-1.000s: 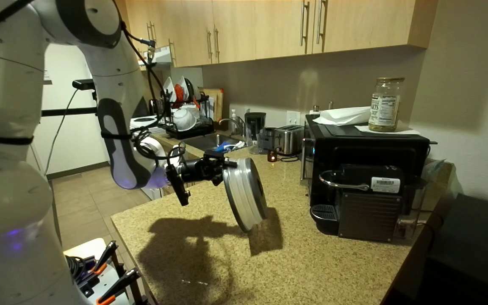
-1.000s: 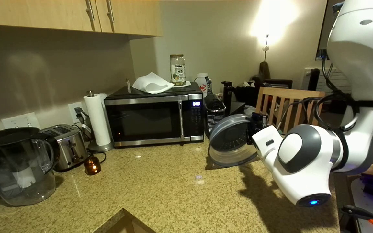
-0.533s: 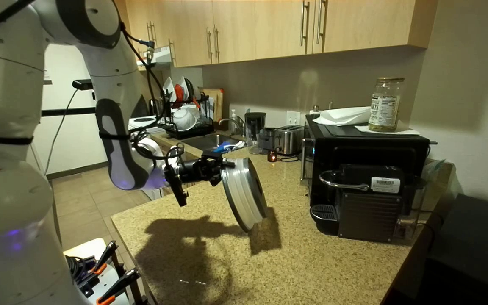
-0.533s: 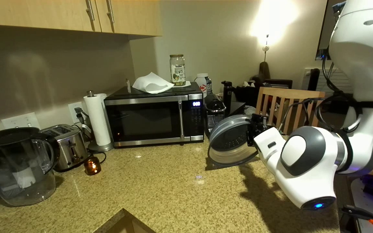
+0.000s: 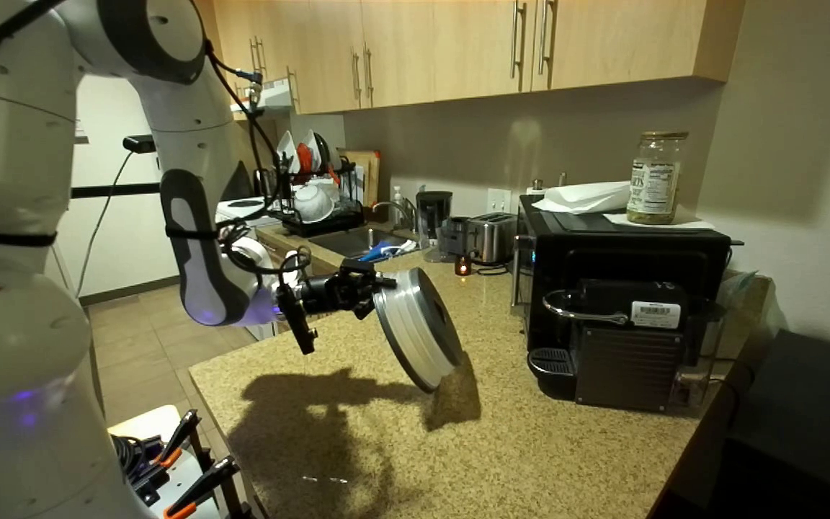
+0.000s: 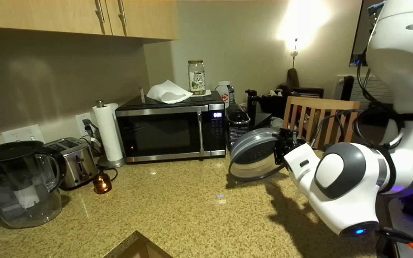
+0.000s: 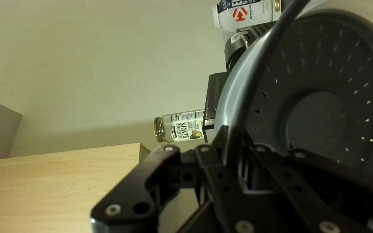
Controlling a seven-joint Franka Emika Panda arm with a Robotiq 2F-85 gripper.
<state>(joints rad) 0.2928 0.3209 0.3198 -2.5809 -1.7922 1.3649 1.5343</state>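
Over the speckled surface [image 5: 530, 461], the end effector [image 7: 233, 142] — squeezed nearly closed — pinches the rim [image 7: 254, 74] of a tilted, holey round tub [image 5: 415, 328]

The bowl [image 5: 416, 330] looks smooth plastic, the counter [image 6: 177, 204] glossy stone, the toaster [image 6: 73, 163] shiny metal, the cupboard [image 5: 483, 47] smooth wood.

A speckled tan stone countertop [image 6: 177, 204] carries a black, steel-trimmed microwave [image 6: 161, 134] and a boxy black coffee machine [image 5: 624, 353] near its end edge; a metal paper-towel stand [image 6: 114, 163], a silver toaster [image 6: 76, 161] and a clear, black-lidded pitcher [image 6: 14, 190] line its wall edge, an amber glass jar [image 6: 102, 184] beside the toaster.
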